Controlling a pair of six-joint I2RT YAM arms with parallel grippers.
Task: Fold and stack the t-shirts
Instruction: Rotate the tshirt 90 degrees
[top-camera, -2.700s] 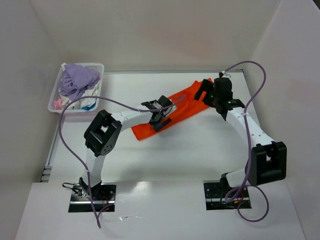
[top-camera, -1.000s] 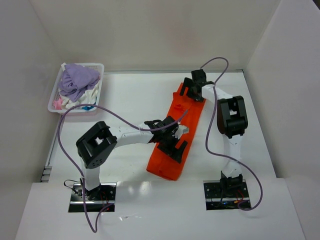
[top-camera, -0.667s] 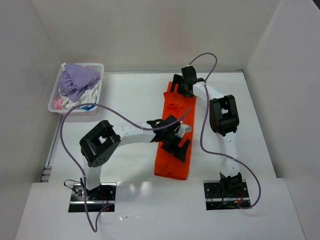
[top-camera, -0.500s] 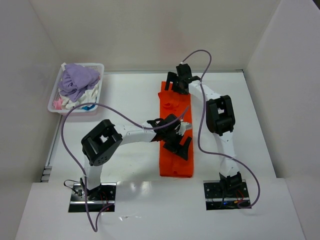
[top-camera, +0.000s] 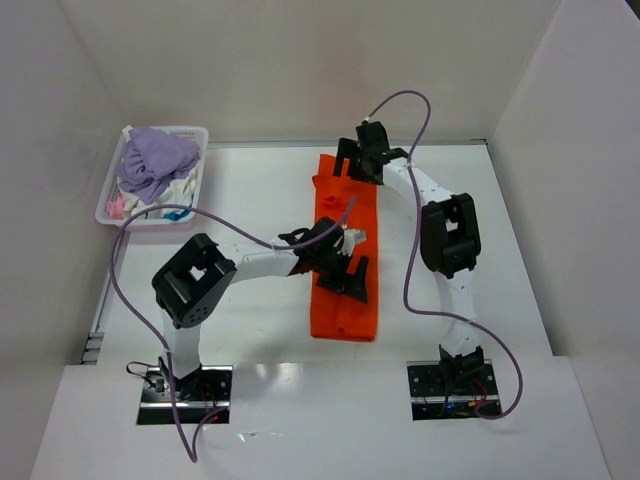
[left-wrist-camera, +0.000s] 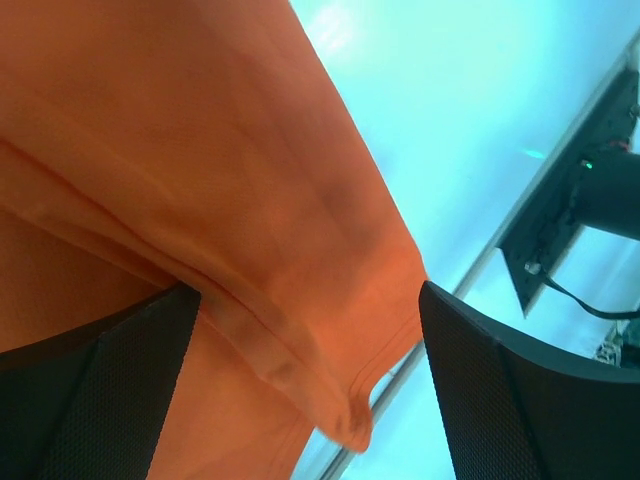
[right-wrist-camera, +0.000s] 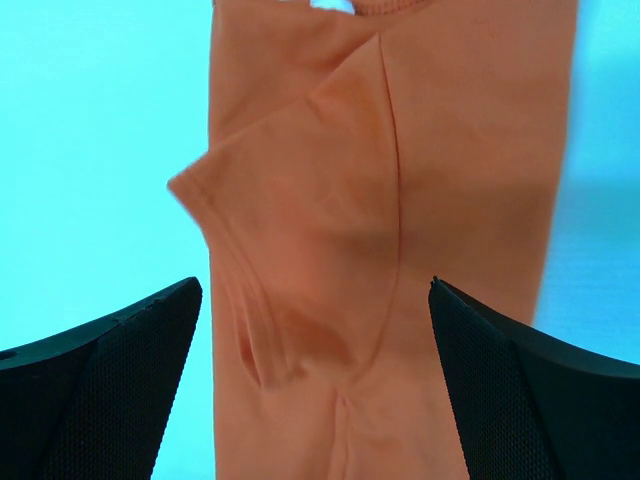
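Top external, then wrists: orange t-shirt (top-camera: 346, 312) in a narrow strip on the table (top-camera: 250, 200).
Shows left gripper (top-camera: 340, 268) over the strip's middle, right gripper (top-camera: 358, 165) at its far end, both spread wide, holding nothing. Left wrist: looks down on a layered hem corner (left-wrist-camera: 350, 425) between parted fingers (left-wrist-camera: 90, 390). Right wrist: frames a tucked sleeve (right-wrist-camera: 250, 210). Seems light, limp, apt to slide apart; best pinched through all layers at the end corners.
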